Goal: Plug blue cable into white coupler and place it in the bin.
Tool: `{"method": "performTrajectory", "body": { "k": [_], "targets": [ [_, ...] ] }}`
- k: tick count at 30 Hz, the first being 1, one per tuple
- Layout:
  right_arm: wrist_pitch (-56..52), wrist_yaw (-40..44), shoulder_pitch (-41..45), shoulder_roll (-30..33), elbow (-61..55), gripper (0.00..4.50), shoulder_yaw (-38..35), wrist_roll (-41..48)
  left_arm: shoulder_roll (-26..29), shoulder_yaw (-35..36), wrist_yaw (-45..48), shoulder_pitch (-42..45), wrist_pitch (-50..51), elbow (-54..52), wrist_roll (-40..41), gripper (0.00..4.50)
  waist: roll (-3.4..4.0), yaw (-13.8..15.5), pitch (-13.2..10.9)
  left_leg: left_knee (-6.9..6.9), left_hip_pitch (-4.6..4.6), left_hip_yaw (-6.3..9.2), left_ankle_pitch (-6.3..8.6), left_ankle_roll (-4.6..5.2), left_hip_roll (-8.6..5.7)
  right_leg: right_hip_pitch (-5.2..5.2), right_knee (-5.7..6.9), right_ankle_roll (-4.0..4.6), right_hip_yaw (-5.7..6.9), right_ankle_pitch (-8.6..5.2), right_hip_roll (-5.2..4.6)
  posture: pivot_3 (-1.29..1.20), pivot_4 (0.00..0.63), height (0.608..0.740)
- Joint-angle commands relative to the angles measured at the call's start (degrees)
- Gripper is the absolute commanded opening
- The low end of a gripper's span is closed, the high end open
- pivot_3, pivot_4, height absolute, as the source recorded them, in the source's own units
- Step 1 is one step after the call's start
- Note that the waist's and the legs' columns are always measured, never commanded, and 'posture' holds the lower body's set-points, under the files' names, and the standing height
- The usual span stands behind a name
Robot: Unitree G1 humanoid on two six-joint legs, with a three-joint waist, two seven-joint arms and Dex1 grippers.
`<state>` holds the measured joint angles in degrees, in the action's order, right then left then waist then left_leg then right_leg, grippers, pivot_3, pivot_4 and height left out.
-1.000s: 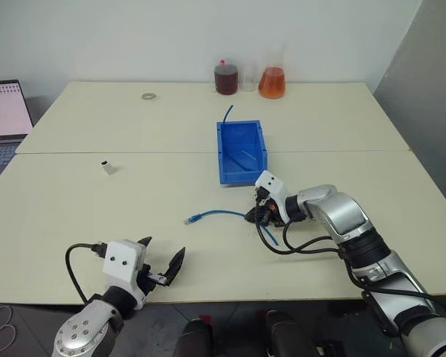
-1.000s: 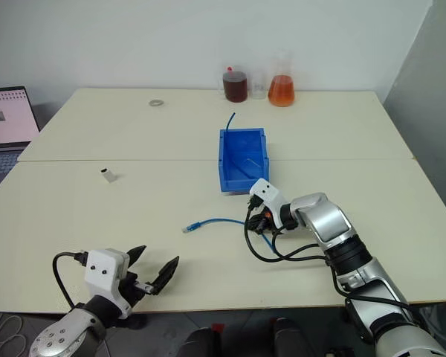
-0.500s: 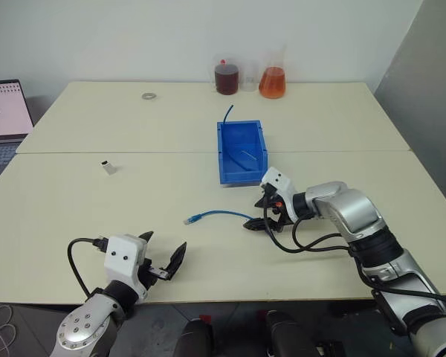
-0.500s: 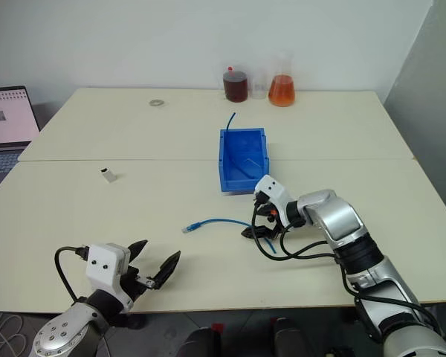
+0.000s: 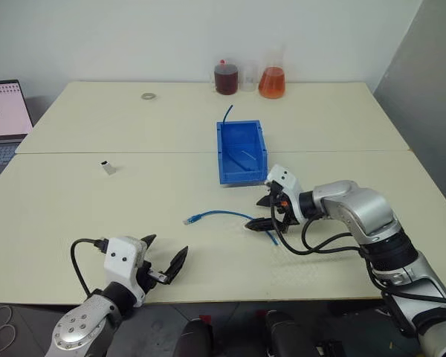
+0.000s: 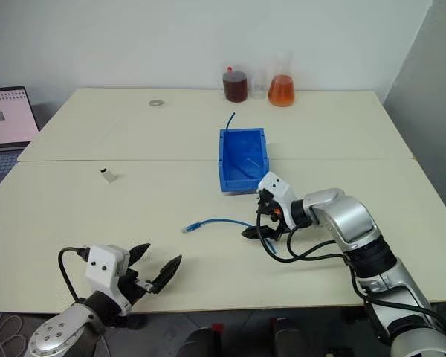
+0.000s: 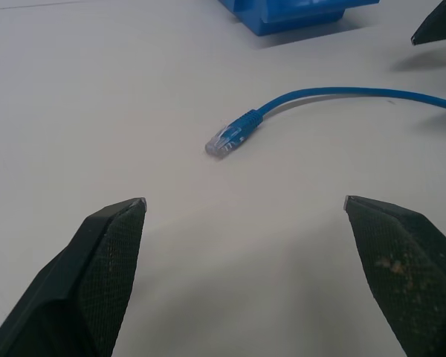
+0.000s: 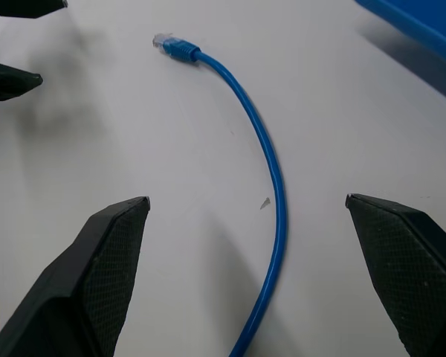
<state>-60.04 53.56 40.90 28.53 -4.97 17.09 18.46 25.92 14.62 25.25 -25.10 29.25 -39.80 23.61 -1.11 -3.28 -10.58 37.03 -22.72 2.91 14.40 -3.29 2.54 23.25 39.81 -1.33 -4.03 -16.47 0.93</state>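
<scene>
Cable flat on the table — that's the blue cable, lying loose in a gentle curve, its clear plug pointing toward the robot's left side and nothing gripping it. Right gripper hangs just over the far end of that cable, jaws spread wide and empty, one black fingertip low beside the cable. Left gripper sits near the front edge of the table, well apart from the plug, also splayed open with nothing between its fingers. Over by the table seam on the left stands the white coupler, alone, well away from both grippers. The bin is just beyond the right gripper, a pale streak showing inside it. A short dark blue stub pokes up behind the bin's back edge.
</scene>
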Motion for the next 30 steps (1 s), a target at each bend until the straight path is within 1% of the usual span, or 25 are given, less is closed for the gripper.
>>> {"method": "performTrajectory", "body": {
  "k": [1,4,8,12,15,23,25,28,29,30],
  "targets": [
    [2.71,1.11,-0.78,2.17,-3.27,4.49,-2.13,1.49,2.54,6.57,1.29,0.8,1.1,-0.79,2.98,4.5,0.0,0.01,0.0,0.0,0.0,0.0,0.0,0.0,0.0,0.0,-0.01,0.0,0.0,-0.01,0.0,0.0,0.15,0.74],
    [6.57,3.43,-1.51,4.29,-6.11,4.49,-2.25,2.37,4.68,11.92,0.48,3.34,1.56,2.27,3.21,4.5,0.0,0.03,-0.01,0.0,-0.02,0.0,0.0,0.0,0.01,0.0,-0.06,-0.06,0.01,-0.04,0.0,0.0,0.15,0.74],
    [8.18,6.83,0.3,5.22,-8.08,4.49,-3.59,5.22,5.85,13.29,-1.94,7.63,1.26,6.71,0.9,4.5,-0.01,-0.01,-0.01,-0.01,-0.02,-0.01,0.0,0.0,0.02,0.0,-0.08,-0.08,0.01,-0.05,0.0,0.0,0.15,0.74],
    [8.16,10.76,6.9,6.28,-6.49,4.49,-5.61,8.41,4.42,10.4,-8.49,19.19,1.94,15.16,-2.42,4.5,-0.05,0.15,-0.06,0.01,-0.06,0.04,-0.01,0.0,0.01,0.02,-0.06,-0.01,0.06,0.0,0.02,0.0,0.15,0.74],
    [7.61,11.25,10.22,6.17,-5.75,4.49,-6.48,9.9,3.49,8.22,-12.14,25.99,1.4,20.77,-5.54,4.5,-0.07,0.33,-0.05,0.01,-0.05,0.09,-0.01,0.0,0.0,-0.04,-0.13,0.01,0.1,0.03,0.01,0.0,0.15,0.74],
    [8.29,11.18,14.25,6.59,-4.53,4.49,-8.41,11.78,1.35,5.79,-19.27,39.48,-0.69,34.02,-11.25,4.5,-0.16,0.86,-0.01,-0.02,-0.19,0.09,0.0,-0.01,0.0,0.03,-0.21,0.04,0.12,0.05,-0.07,0.0,0.15,0.74],
    [8.5,11.0,14.35,7.04,-4.16,4.49,-8.61,11.52,1.17,4.64,-18.38,40.84,-1.32,35.23,-11.48,4.5,-0.17,0.98,-0.01,-0.03,-0.2,0.12,0.0,-0.01,-0.01,0.03,-0.2,0.04,0.17,0.05,-0.09,0.0,0.15,0.74],
    [8.04,10.4,13.61,7.75,-4.76,4.49,-9.02,11.56,1.5,3.03,-14.38,39.71,-0.75,33.87,-10.04,4.5,-0.17,1.1,-0.01,-0.04,-0.21,0.1,0.0,-0.01,-0.03,0.03,-0.23,0.04,0.16,0.05,-0.12,0.0,0.15,0.74],
    [7.68,10.15,13.11,8.03,-5.37,4.49,-9.22,11.82,2.65,1.95,-11.03,38.41,-0.21,32.76,-9.05,4.5,-0.17,1.1,-0.01,-0.04,-0.21,0.09,0.0,-0.02,-0.04,0.03,-0.23,0.04,0.15,0.05,-0.13,0.0,0.15,0.74],
    [7.23,9.87,12.54,8.36,-6.14,4.49,-9.5,12.18,4.82,0.44,-5.06,36.52,0.71,30.99,-6.86,4.5,-0.17,1.06,-0.01,-0.04,-0.21,0.09,0.0,-0.02,-0.03,0.03,-0.23,0.04,0.15,0.05,-0.14,0.0,0.15,0.74]
  ]
}}
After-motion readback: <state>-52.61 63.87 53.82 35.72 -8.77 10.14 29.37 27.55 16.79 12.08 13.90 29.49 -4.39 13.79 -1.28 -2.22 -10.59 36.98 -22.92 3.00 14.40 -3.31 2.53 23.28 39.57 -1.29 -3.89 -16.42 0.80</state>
